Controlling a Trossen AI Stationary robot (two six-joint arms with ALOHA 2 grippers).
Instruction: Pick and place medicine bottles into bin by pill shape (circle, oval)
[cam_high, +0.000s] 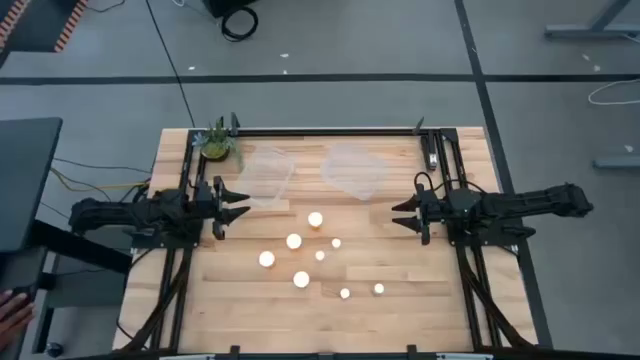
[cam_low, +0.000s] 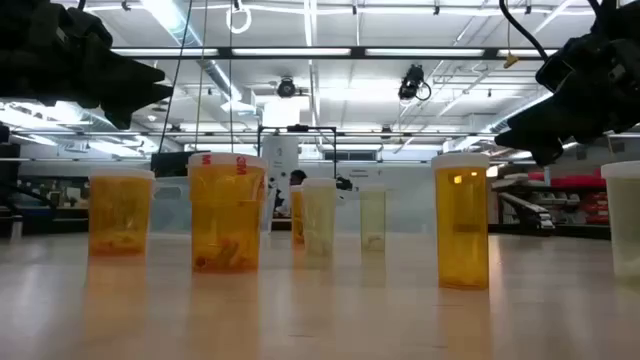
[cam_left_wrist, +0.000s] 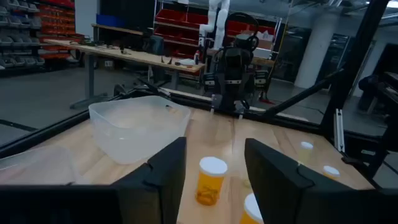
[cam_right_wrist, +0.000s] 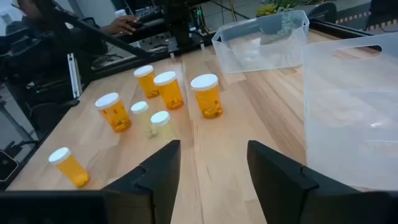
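Several amber medicine bottles with white caps stand upright on their bases on the wooden table, clustered at mid-table (cam_high: 315, 219) (cam_high: 294, 241) (cam_high: 267, 259). They also show in the right wrist view (cam_right_wrist: 206, 95) and the low view (cam_low: 226, 211). My left gripper (cam_high: 240, 206) is open above the table's left side, pointing right, with a bottle (cam_left_wrist: 210, 180) ahead of its fingers. My right gripper (cam_high: 400, 214) is open above the right side, pointing left. Both are empty.
Two clear plastic bins stand at the far side of the table, one left (cam_high: 264, 177) and one right (cam_high: 354, 170). A small green potted plant (cam_high: 217, 140) sits at the far left corner. A person's hand (cam_high: 10, 310) shows off the table's left.
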